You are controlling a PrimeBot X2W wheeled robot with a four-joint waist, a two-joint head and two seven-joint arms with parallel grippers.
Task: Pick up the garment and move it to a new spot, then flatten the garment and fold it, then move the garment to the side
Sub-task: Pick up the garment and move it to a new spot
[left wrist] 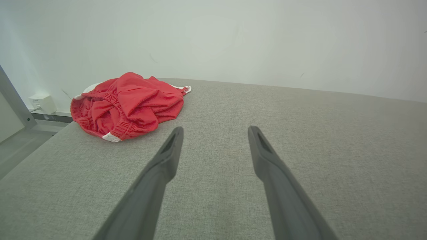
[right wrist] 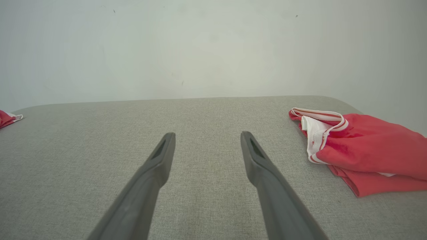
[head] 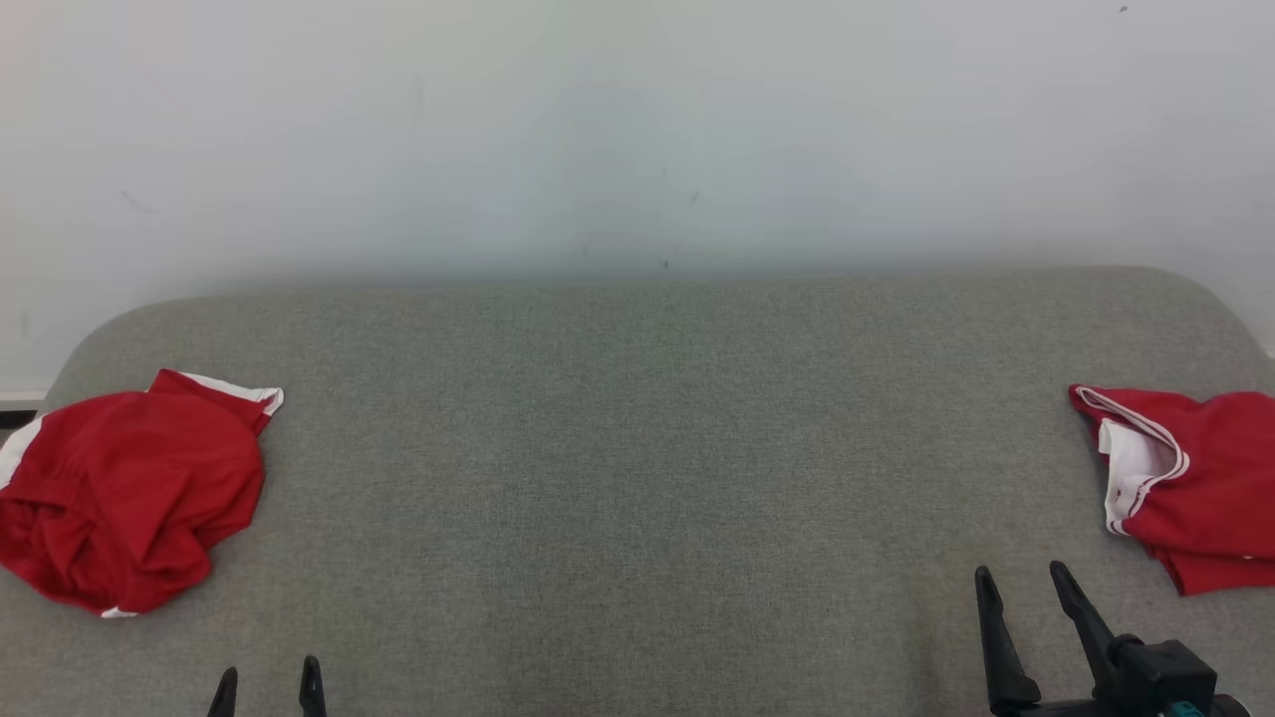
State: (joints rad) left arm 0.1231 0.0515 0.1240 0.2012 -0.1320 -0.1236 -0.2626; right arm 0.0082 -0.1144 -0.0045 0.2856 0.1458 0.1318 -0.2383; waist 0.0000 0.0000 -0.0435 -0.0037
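**Crumpled garment [head: 129,493] lies left of and beyond the left pincer [head: 267,687]**

The crumpled garment is a red heap with white trim at the left end of the grey bench [head: 637,448], close to the left edge. It is bunched into a rough round with no clear long axis. A white-edged corner pokes out at its far right. In the left wrist view its gathered elastic band [left wrist: 115,100] faces the near side, toward the fingers.

A second red piece, the folded garment [head: 1195,478], lies flat at the right end of the bench. It looks already dealt with, so the heap is probably the one to pick up.

The left pincer sits low at the near edge, just right of the heap and apart from it. Its jaws stand wide and hold nothing. In its wrist view the heap lies up and to the left of the fingertips, off the line the fingers point along. Reaching it would call for a move left and away from the robot.

The right pincer [head: 1021,578] is also wide open and empty. It hovers near the folded garment, well apart from the heap across the bare middle of the bench. The left arm is plainly the nearer one for the grasp.
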